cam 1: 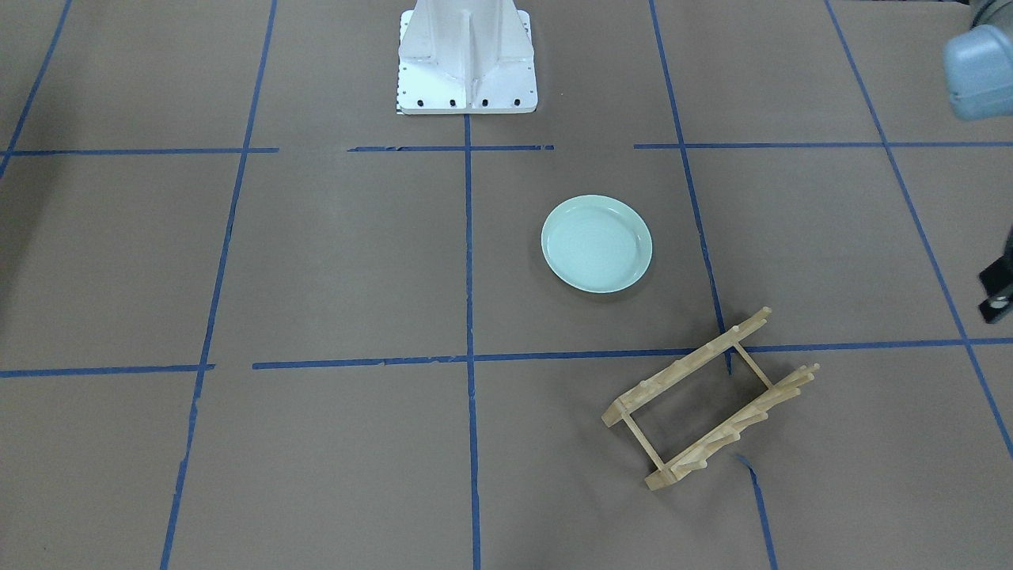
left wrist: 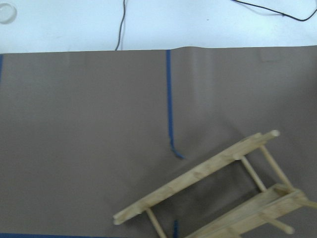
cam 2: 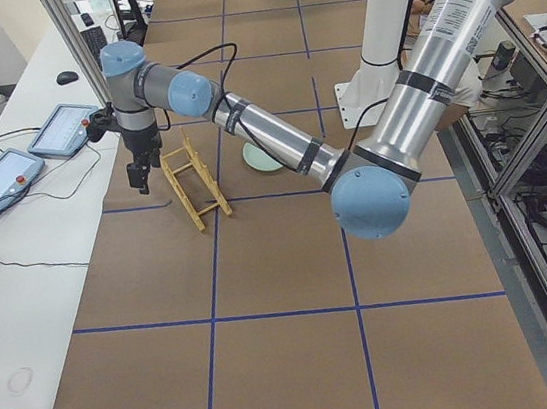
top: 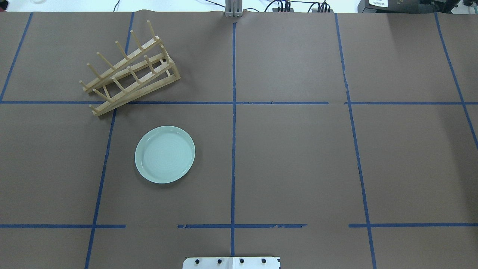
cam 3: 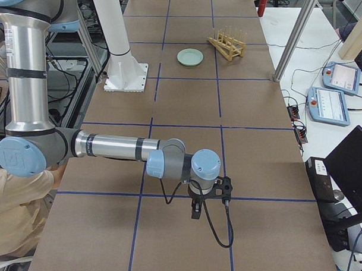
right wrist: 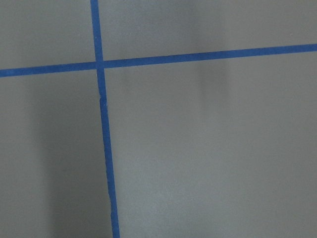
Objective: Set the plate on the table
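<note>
The pale mint-green plate (cam 1: 597,244) lies flat on the brown table (cam 1: 316,261), free of both grippers. It also shows in the overhead view (top: 164,154) and both side views (cam 2: 262,157) (cam 3: 190,56). My left gripper (cam 2: 139,180) hangs beside the wooden rack, away from the plate. Only a dark part of it shows at the front view's right edge (cam 1: 999,291), and it is open. My right gripper (cam 3: 196,211) points down at the table's other end, far from the plate. I cannot tell if it is open or shut.
The light wooden pegged rack (top: 129,71) stands empty beyond the plate, also in the left wrist view (left wrist: 223,193). The white robot base (cam 1: 467,59) is at the near middle. Teach pendants (cam 2: 67,131) and cables lie on the white bench past the table's edge.
</note>
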You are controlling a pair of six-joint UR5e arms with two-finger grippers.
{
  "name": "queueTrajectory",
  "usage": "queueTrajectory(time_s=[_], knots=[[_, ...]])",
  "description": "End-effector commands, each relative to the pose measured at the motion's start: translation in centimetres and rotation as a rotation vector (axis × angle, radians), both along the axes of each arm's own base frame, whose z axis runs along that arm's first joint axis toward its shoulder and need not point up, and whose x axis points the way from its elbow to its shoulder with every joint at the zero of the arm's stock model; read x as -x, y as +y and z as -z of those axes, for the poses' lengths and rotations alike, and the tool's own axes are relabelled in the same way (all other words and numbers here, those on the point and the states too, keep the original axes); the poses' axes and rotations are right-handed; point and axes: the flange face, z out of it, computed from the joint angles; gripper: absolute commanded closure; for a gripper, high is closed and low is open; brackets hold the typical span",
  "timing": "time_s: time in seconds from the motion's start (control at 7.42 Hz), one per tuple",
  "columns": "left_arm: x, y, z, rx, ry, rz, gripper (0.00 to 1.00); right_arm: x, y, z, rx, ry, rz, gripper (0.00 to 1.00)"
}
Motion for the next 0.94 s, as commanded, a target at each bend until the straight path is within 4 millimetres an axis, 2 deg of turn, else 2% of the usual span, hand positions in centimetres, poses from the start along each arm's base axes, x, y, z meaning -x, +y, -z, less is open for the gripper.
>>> queueTrajectory(time_s=[0.0, 0.13, 0.27, 0.67, 0.81], knots=[[6.9, 5.3, -10.3, 0.045, -0.031, -0.064, 0.0, 0.0, 0.0, 0.0, 0.0, 0.0, 0.0, 0.0], [6.5, 8.7, -14.1, 0.102, 0.096, -0.074, 0.0, 0.0, 0.0, 0.0, 0.0, 0.0, 0.0, 0.0], [5.9, 8.7, -13.0, 0.058, 0.202, -0.09, 0.0, 0.0, 0.0, 0.0, 0.0, 0.0, 0.0, 0.0], [6.2, 8.9, -14.9, 0.007, 0.148, -0.085, 0.0, 0.0, 0.0, 0.0, 0.0, 0.0, 0.0, 0.0], [6.4, 8.8, -17.2, 0.041, 0.09, -0.075, 0.0, 0.0, 0.0, 0.0, 0.0, 0.0, 0.0, 0.0]])
